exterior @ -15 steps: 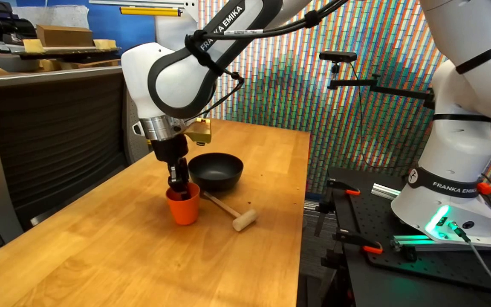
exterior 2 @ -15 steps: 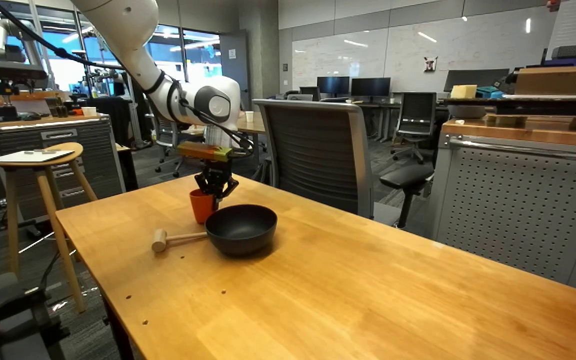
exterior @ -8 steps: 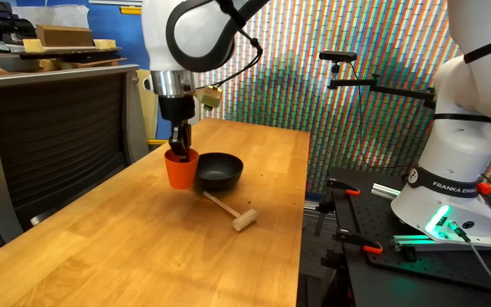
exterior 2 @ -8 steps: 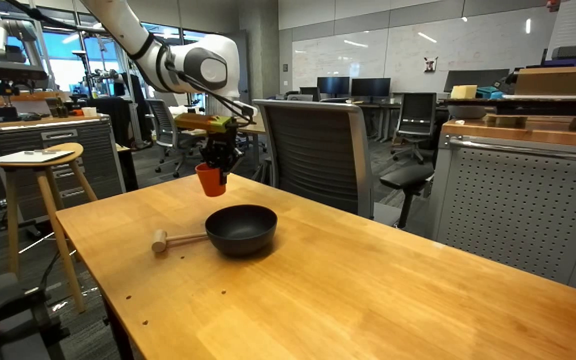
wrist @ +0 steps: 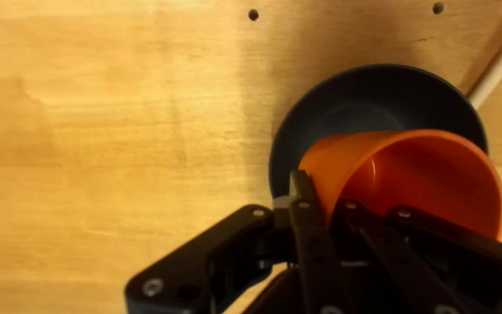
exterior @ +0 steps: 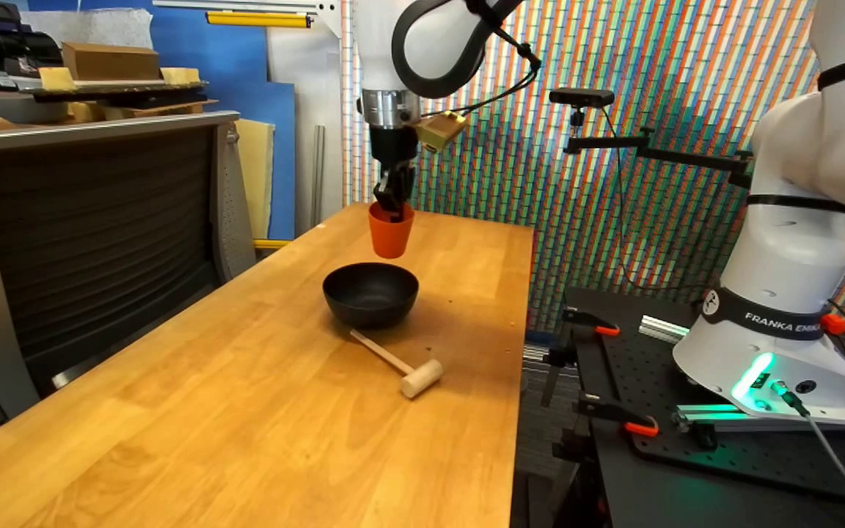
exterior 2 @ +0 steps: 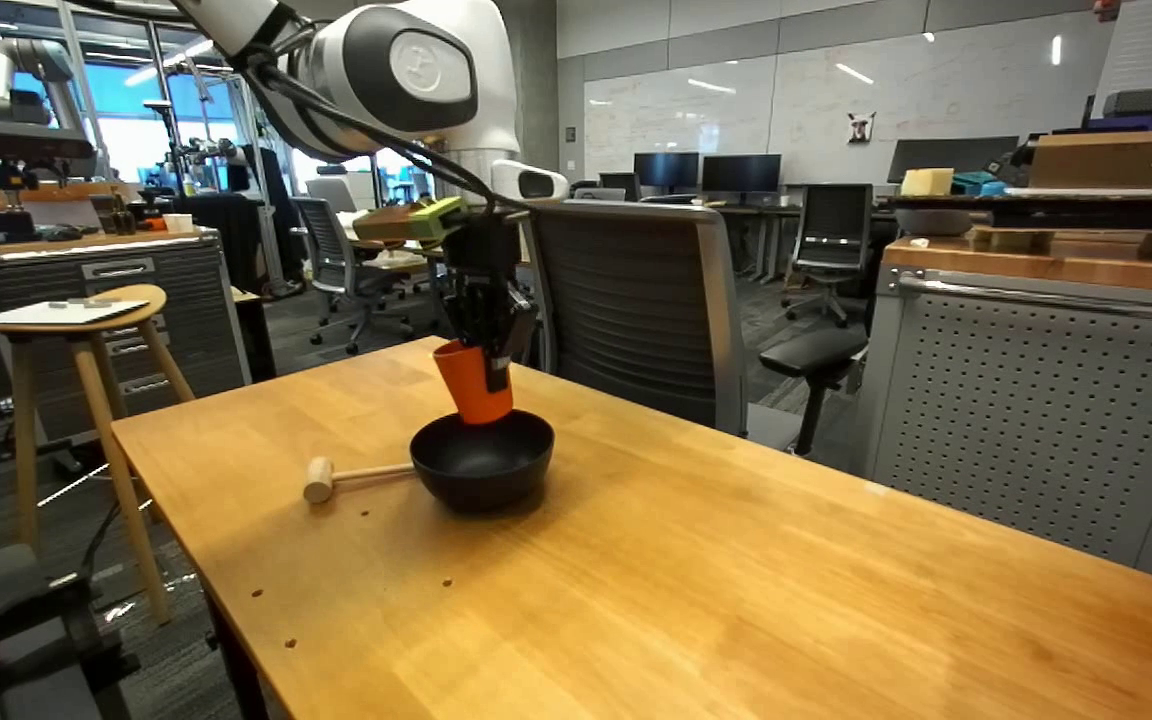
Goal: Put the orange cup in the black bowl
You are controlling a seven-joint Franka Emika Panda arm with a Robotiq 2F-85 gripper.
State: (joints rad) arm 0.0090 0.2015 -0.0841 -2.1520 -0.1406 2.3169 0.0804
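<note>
Pincer (exterior 2: 496, 372) gripped its load above the table (exterior 2: 696, 570).
Near mid-frame in an exterior view sat the black bowl (exterior 2: 481, 480), upright, its wide mouth apparently the target; just above it hung the orange cup (exterior 2: 466, 382), tilted, not yet inside. The pincer nipped one wall from within and without, probably to leave the base free to enter first. Further left lay the wooden mallet (exterior 2: 354, 474), handle pointing to the bowl.
</note>
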